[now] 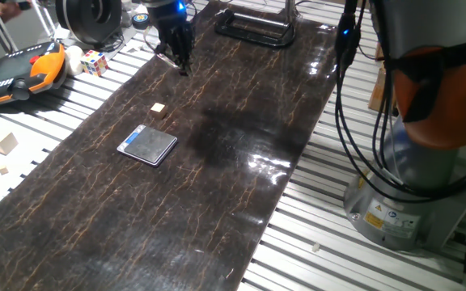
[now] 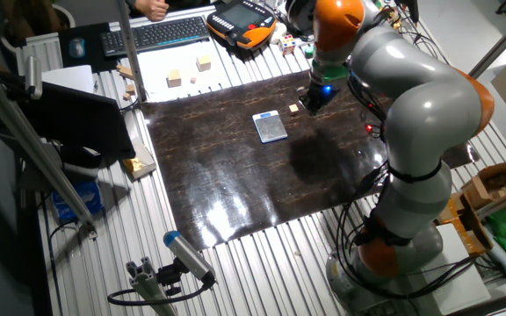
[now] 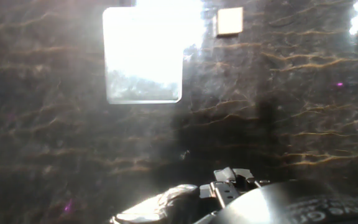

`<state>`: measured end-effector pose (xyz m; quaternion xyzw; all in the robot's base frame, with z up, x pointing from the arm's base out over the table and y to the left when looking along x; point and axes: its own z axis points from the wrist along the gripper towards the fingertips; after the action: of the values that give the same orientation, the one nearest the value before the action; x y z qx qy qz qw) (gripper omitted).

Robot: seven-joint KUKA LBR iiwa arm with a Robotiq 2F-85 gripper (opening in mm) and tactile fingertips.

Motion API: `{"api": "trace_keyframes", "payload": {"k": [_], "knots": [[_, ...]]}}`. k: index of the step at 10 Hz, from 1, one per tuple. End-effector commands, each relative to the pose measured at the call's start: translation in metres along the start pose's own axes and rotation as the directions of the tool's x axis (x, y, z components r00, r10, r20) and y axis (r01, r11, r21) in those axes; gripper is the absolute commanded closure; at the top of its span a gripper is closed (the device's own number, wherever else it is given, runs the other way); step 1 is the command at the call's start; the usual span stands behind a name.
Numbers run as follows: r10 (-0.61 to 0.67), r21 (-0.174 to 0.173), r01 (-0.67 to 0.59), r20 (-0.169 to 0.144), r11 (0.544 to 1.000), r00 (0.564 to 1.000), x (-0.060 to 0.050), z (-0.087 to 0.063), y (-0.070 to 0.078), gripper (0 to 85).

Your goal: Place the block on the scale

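The block [image 1: 158,108] is a tiny light-tan cube on the dark marbled mat, just beyond the scale [image 1: 147,145], a thin square with a blue-grey top and silver rim. They stand apart. In the other fixed view the block [image 2: 294,109] lies right of the scale [image 2: 271,127]. My gripper [image 1: 184,68] hangs above the mat further back, clear of both and holding nothing; it also shows in the other fixed view [image 2: 310,104]. In the hand view the scale [image 3: 143,55] glares white at top centre with the block [image 3: 230,21] to its right; my fingers show at the bottom.
A multicoloured puzzle cube [image 1: 95,62] and an orange teach pendant [image 1: 19,73] lie off the mat at the back left. Larger pale wooden blocks [image 1: 4,143] sit on the slatted table to the left. A black frame [image 1: 257,31] stands at the mat's far end. The arm's base [image 1: 411,178] is at the right.
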<state>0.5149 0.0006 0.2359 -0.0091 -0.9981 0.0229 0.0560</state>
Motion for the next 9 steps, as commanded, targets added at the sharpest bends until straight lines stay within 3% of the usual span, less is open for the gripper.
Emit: {"api": "trace_keyframes", "payload": {"k": [1,3,5,7,9], "knots": [[-0.007,0.07,0.004,0.048,0.998,0.999,0.0,0.0,0.0,83.0],[-0.016,0.108,0.011,0.044,0.994,0.999,0.0,0.0,0.0,83.0],[0.004,0.082,-0.006,0.015,0.997,1.0,-0.002,0.0,-0.001,83.0],[0.037,0.066,-0.036,-0.013,0.997,0.999,-0.023,0.0,-0.005,67.0],[0.056,0.07,-0.054,-0.017,0.996,0.998,-0.053,0.004,-0.013,52.3]]}}
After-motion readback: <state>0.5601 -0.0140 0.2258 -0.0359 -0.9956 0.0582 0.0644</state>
